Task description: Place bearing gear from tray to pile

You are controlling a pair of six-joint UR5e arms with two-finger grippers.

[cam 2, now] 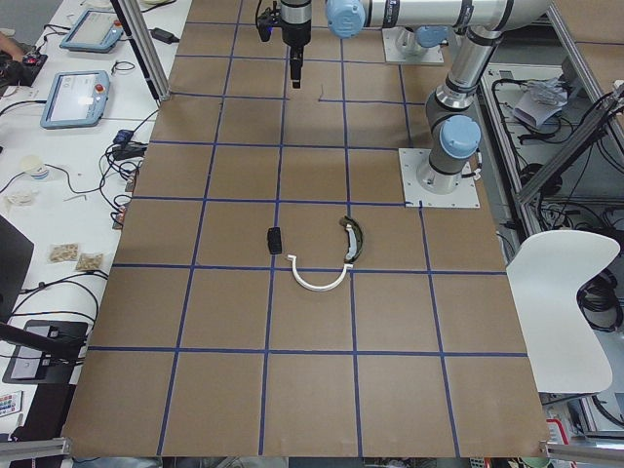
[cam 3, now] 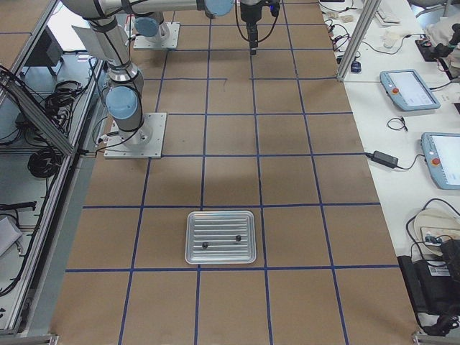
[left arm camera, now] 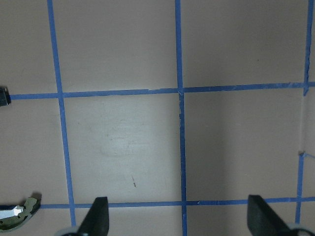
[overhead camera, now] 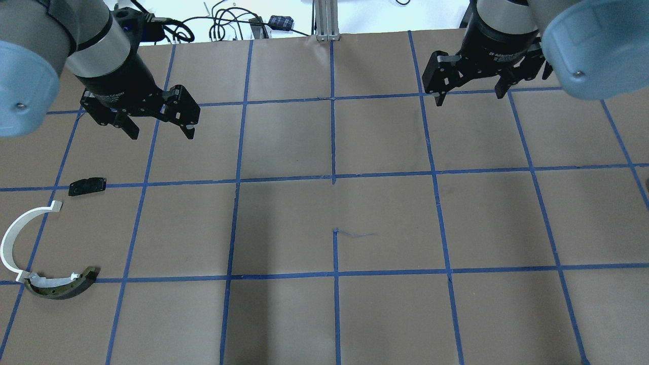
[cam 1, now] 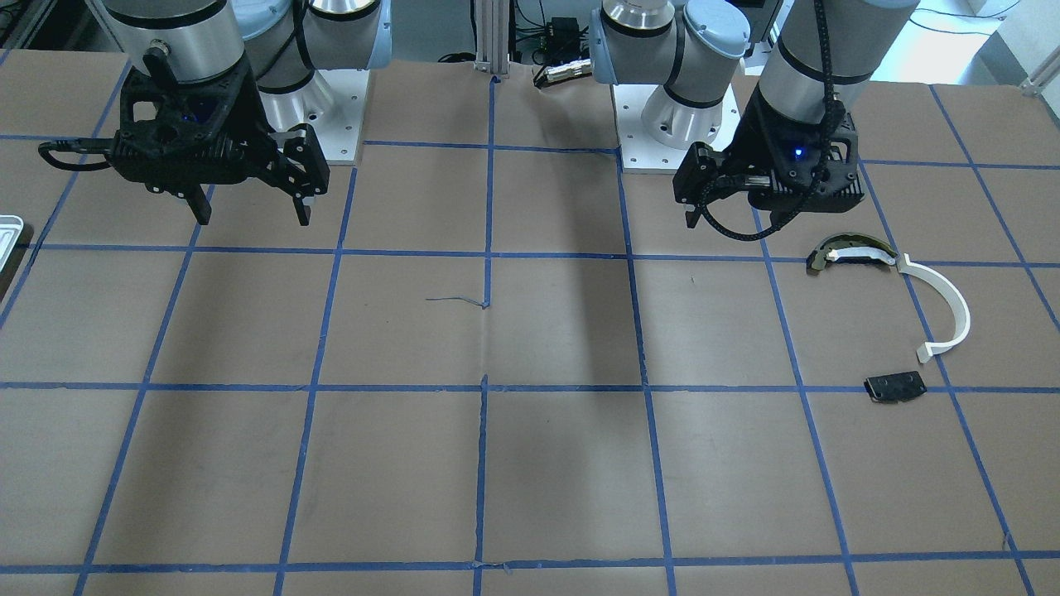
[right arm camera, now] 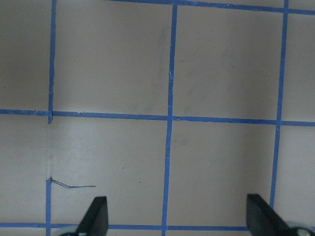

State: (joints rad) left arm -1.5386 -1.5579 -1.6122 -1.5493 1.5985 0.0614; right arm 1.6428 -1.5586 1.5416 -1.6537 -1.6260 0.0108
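Gears (cam 3: 205, 245) on tray (cam 3: 221, 224), maybe those two dark dots. Left gripper (overhead camera: 161, 133) and right gripper (overhead camera: 469, 97): fingers wide, holding nothing. Not started yet. Next: reach to tray, pinch one gear, carry to pile (overhead camera: 63, 289).

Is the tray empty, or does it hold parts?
Not empty: the tray holds two small dark parts on its ribbed floor; too small to identify.

Brown table (cam 2: 195, 322), blue tape grid. Mid-frame: white arc strip (cam 2: 319, 286) opening toward 12 o'clock; dark curved piece (cam 2: 353, 240) at its 1 o'clock end; small black plate (cam 2: 275, 239) apart at 11 o'clock. Left arm (cam 2: 445, 156) based at 2 o'clock; left gripper (cam 2: 295, 76) hangs at 12 o'clock. White chair (cam 2: 561, 283) at 4 o'clock. Two tablets (cam 2: 76, 97) at 10 o'clock.
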